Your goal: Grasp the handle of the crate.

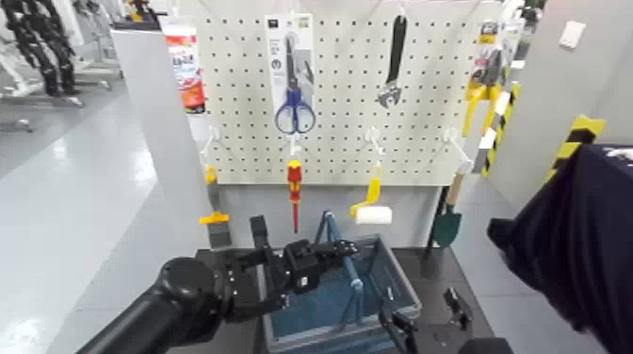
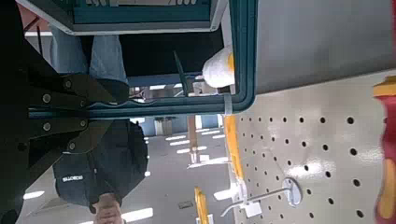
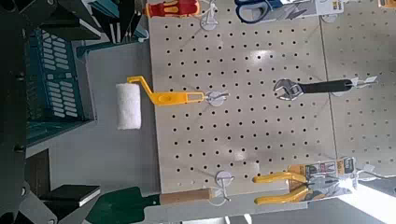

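The blue-grey slatted crate (image 1: 377,303) stands on the dark table in front of me, below the pegboard. Its thin teal handle (image 1: 345,256) stands raised over the crate's middle. My left gripper (image 1: 332,250) reaches in from the left at the handle. In the left wrist view the handle (image 2: 177,105) runs between the dark fingers (image 2: 75,89), which press on it from both sides. My right gripper (image 1: 424,320) is open and empty, low at the crate's near right corner. The crate's side also shows in the right wrist view (image 3: 56,75).
The pegboard (image 1: 339,141) behind the crate holds scissors (image 1: 295,111), a wrench (image 1: 394,61), a red-yellow screwdriver (image 1: 294,184), a yellow paint roller (image 1: 372,209) and pliers (image 1: 485,89). A green trowel (image 1: 446,226) hangs at its right. A person in dark clothes (image 1: 575,245) stands close on the right.
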Motion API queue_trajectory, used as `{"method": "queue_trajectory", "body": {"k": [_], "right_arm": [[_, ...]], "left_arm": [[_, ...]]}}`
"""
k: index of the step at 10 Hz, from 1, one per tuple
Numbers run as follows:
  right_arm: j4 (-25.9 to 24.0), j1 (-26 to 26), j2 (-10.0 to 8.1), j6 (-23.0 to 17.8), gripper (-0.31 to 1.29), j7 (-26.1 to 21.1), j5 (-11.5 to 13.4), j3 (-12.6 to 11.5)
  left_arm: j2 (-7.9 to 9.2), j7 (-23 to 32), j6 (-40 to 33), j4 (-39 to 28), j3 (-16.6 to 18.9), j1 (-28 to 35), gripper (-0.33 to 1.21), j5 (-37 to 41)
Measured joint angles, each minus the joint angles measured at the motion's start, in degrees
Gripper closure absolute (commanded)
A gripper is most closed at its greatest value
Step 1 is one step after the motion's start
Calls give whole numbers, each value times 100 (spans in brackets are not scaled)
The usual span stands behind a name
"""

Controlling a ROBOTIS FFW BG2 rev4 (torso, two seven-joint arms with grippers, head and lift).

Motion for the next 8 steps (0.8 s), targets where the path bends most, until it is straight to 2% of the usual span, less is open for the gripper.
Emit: {"method": "queue_trajectory", "body": {"k": [8], "right_arm": [[-10,49,0,0,14,-19,28,-91]], "left_arm": [[251,79,223,-1426,285,751,119,191]]}}
